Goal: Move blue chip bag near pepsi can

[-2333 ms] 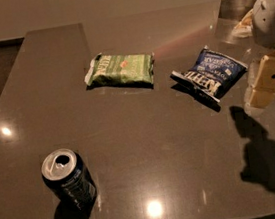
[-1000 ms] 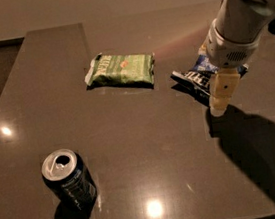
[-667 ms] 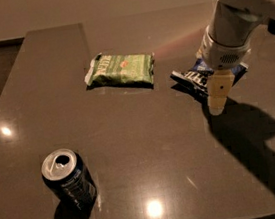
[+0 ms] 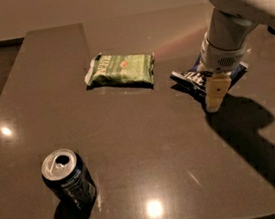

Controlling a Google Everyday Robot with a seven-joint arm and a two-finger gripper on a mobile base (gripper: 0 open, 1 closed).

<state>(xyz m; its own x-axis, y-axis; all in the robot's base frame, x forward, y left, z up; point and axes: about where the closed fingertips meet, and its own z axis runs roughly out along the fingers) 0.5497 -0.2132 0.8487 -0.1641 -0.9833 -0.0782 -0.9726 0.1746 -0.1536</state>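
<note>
The blue chip bag (image 4: pixel 188 78) lies flat on the dark table (image 4: pixel 146 140) at the right, mostly covered by my arm; its white-striped end sticks out to the left. My gripper (image 4: pixel 214 96) hangs straight down over the bag's near edge, its tip at or just above the table. The pepsi can (image 4: pixel 68 178) stands upright at the near left, far from the bag, with its silver top open.
A green chip bag (image 4: pixel 120 69) lies flat at the middle back, left of the blue bag. The table's left edge runs diagonally behind the can and the table top runs on below the can. The arm's shadow falls at the right.
The arm came in from the right edge and moved left over the blue chip bag, covering most of it. The bags and the can have not moved.
</note>
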